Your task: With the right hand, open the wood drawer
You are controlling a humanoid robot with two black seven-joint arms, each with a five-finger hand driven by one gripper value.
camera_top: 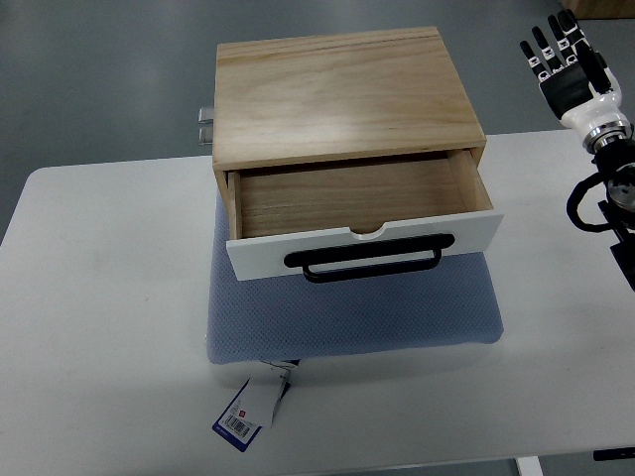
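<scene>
A light wooden box (342, 89) sits on a blue-grey cushion (347, 307) in the middle of the white table (99, 297). Its drawer (362, 223) is pulled out toward me, showing an empty wooden inside. The drawer has a white front with a black bar handle (369, 260). My right hand (568, 61) is raised at the far right, well away from the drawer, with fingers straight and spread, holding nothing. The left arm does not show.
A blue and white tag (248, 412) hangs from the cushion's front edge onto the table. A small metal bracket (204, 125) sticks out behind the box on the left. Grey floor lies beyond the table's far edge.
</scene>
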